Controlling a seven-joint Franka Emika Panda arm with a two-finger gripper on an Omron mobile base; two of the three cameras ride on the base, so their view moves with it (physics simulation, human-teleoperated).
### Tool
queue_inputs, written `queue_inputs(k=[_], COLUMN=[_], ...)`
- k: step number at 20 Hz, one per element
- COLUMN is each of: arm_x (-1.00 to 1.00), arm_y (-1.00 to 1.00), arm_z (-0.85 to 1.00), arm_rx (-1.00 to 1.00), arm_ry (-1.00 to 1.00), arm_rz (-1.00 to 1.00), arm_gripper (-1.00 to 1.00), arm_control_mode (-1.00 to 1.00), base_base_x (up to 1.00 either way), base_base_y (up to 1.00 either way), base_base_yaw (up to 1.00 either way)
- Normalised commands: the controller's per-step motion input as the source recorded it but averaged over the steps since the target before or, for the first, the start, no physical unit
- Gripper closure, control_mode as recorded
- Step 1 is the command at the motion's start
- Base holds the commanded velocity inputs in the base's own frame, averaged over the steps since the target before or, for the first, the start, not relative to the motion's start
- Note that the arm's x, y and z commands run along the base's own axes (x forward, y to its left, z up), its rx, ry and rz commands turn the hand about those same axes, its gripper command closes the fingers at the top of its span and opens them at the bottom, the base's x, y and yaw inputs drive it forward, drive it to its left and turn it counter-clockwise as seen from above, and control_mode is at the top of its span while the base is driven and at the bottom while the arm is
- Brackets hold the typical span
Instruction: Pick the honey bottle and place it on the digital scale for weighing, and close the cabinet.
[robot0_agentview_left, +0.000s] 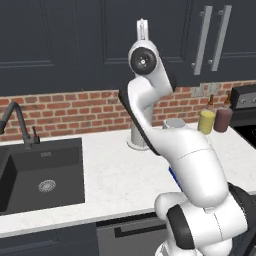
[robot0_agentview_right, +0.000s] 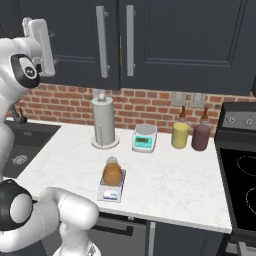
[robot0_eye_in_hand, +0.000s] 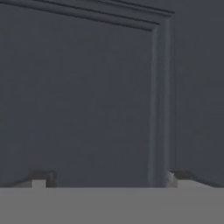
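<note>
The honey bottle (robot0_agentview_right: 113, 172) stands upright on the blue scale (robot0_agentview_right: 111, 191) at the front edge of the counter (robot0_agentview_right: 170, 182). Behind it, near the back edge, are a white scale (robot0_agentview_right: 144, 138), a paper towel roll (robot0_agentview_right: 103, 121) and two bottles (robot0_agentview_right: 180, 134). Above, the gripper (robot0_eye_in_hand: 107, 180) faces the cabinet (robot0_eye_in_hand: 87, 96) door panel up close, its jaws spread apart with nothing between them, and the left cabinet door looks slightly ajar.
</note>
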Motion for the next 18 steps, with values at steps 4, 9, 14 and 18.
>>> queue_inputs(k=[4, 9, 14, 18], arm_x=[0.87, 0.71, 0.61, 0.36], arm_y=[-0.03, 0.00, -0.03, -0.10], arm_z=[-0.02, 0.00, 0.00, -0.29], arm_rx=[0.10, 0.07, 0.08, 0.06], arm_ry=[0.00, 0.00, 0.00, -0.10], arm_rz=[0.25, 0.19, 0.19, 0.21], arm_gripper=[-1.00, -1.00, -1.00, -1.00], arm_control_mode=[-1.00, -1.00, -1.00, -1.00], base_base_x=[0.00, 0.00, 0.00, 0.00], base_base_y=[0.00, 0.00, 0.00, 0.00], base_base_yaw=[0.00, 0.00, 0.00, 0.00])
